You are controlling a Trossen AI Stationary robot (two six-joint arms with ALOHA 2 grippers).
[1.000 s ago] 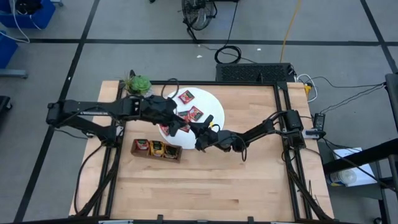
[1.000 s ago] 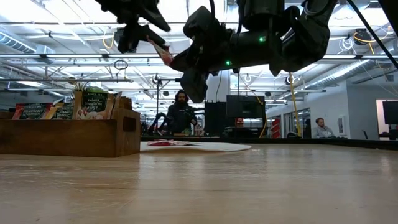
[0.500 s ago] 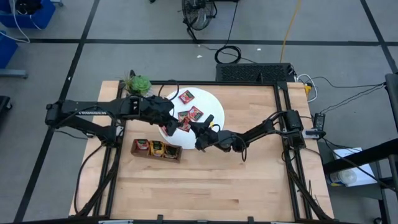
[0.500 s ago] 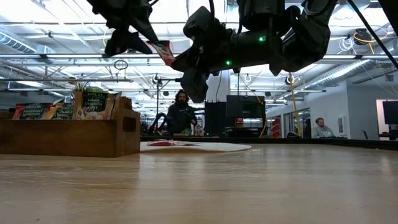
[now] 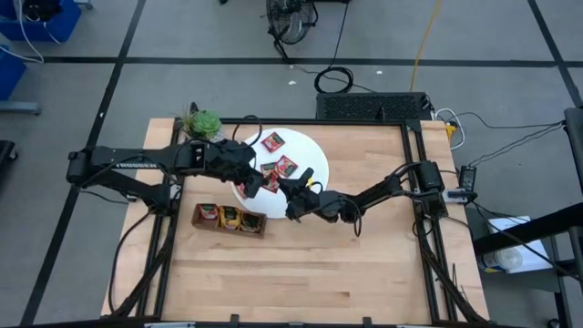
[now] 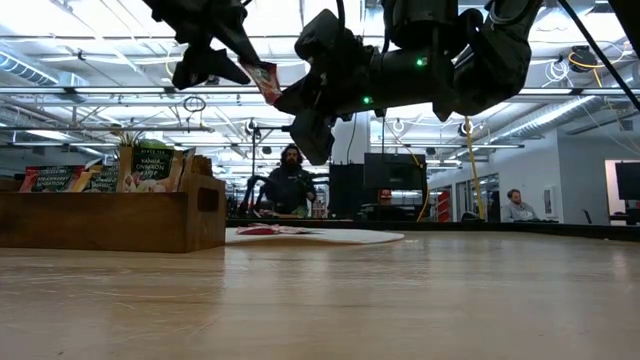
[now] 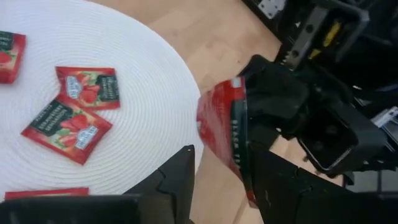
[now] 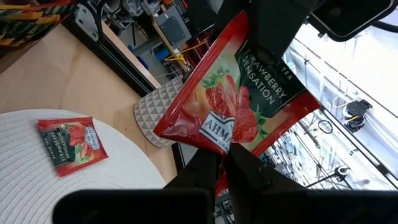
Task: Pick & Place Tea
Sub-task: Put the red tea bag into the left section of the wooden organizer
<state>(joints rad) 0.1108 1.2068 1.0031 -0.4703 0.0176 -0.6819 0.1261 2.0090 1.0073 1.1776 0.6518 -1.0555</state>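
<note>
Red strawberry tea sachet (image 8: pixel 230 106), one of them, hangs in the air above the near edge of the white disc (image 5: pixel 310 150), pinched by the right pincer (image 8: pixel 224 155), whose fingers are closed on its lower edge. The left pincer (image 7: pixel 217 167) meets it from the other side, fingers standing apart with the sachet edge-on between them. Four more red sachets lie flat on the disc (two only partly seen in the left wrist view). One pale wooden desk (image 5: pixel 319 273) carries everything, in a large hall with a grey floor and bright ceiling lights; two people (image 6: pixel 290 185) sit far behind. One brown wooden tray (image 6: pixel 110 220) stands just beside the disc, its three compartments each holding upright sachets. One green potted plant (image 5: pixel 204 122) sits at the desk's far left corner
</note>
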